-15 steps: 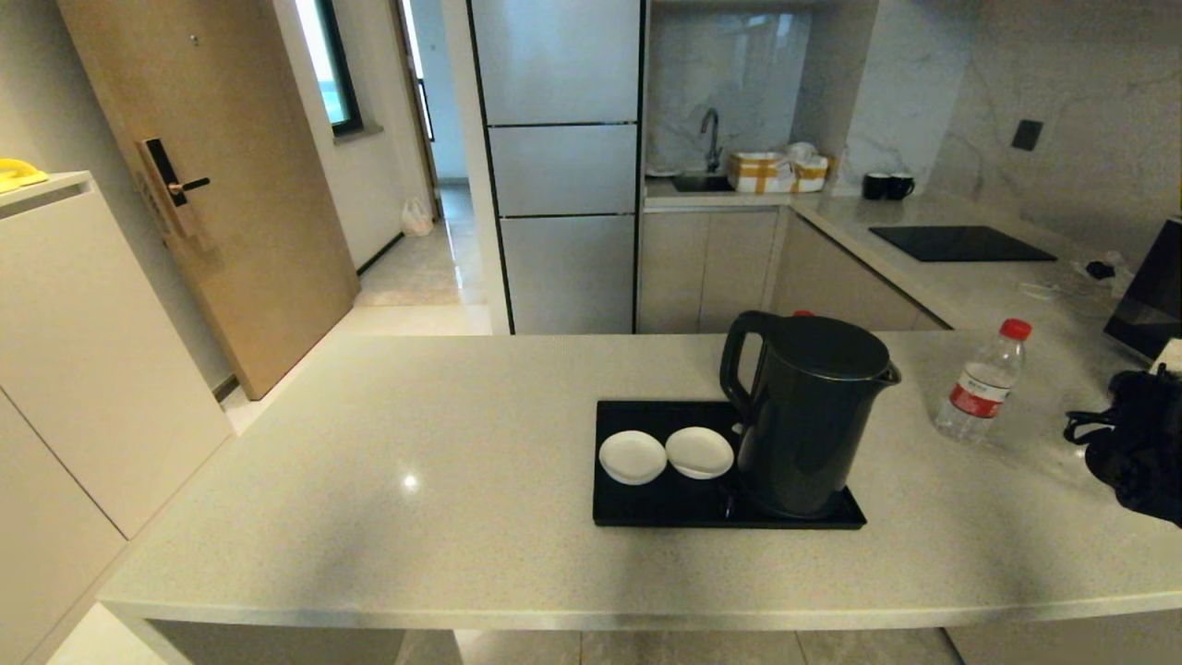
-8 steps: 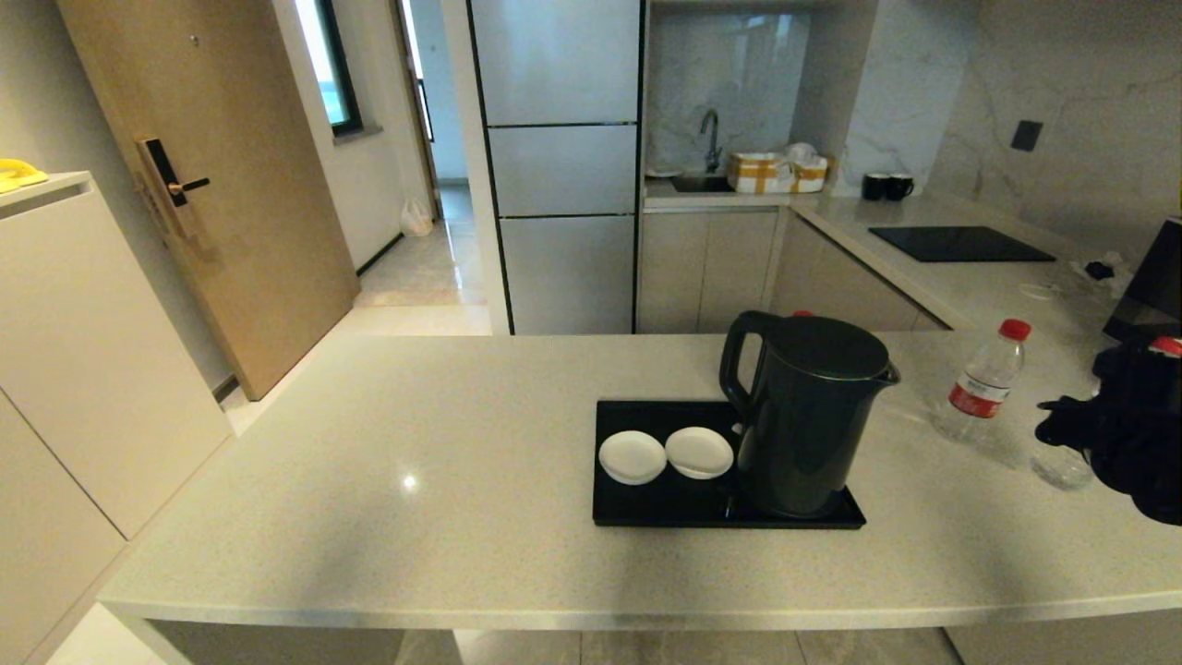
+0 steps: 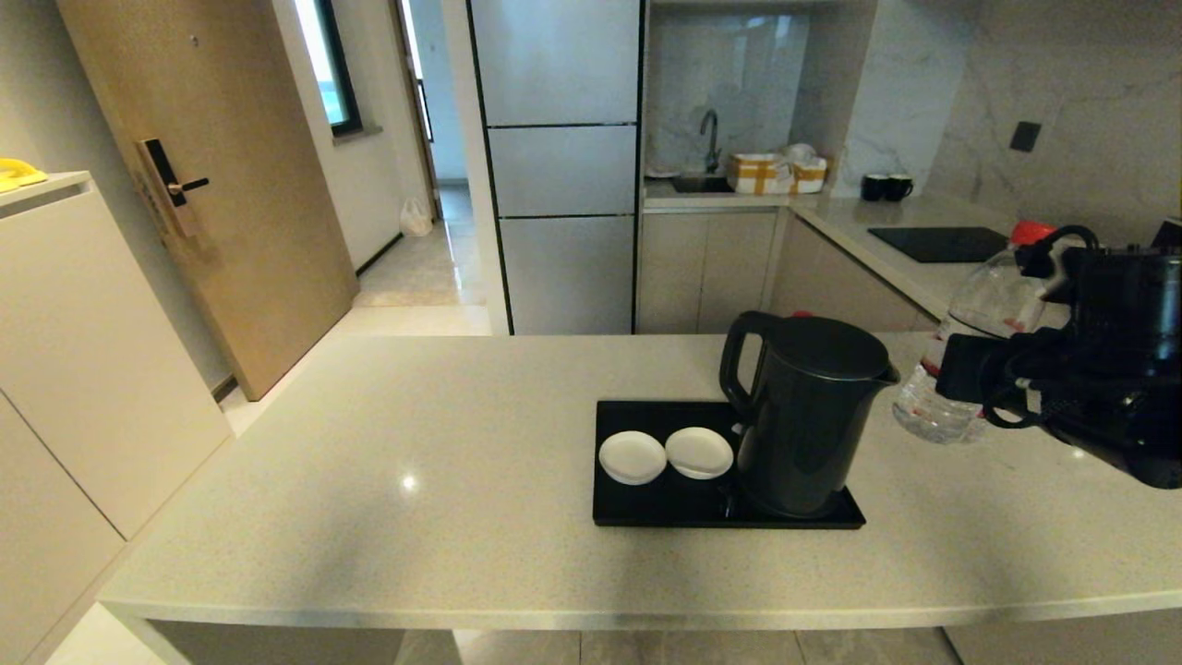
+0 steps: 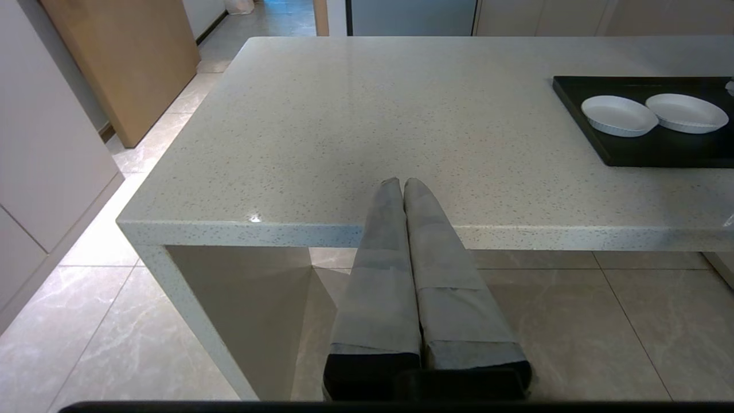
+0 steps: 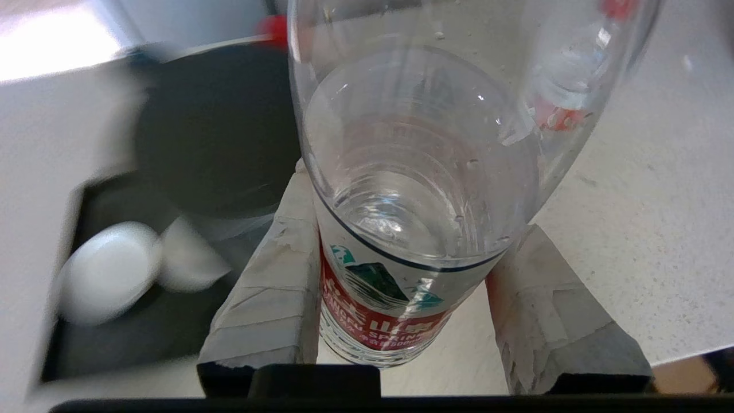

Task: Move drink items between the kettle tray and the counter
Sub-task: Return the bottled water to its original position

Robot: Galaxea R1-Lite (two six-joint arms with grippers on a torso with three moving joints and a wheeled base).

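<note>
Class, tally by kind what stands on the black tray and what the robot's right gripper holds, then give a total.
Kettle, on the black tray: 1
White coasters, on the tray: 2
Water bottle, held off the counter in the right gripper: 1
Total: 4
</note>
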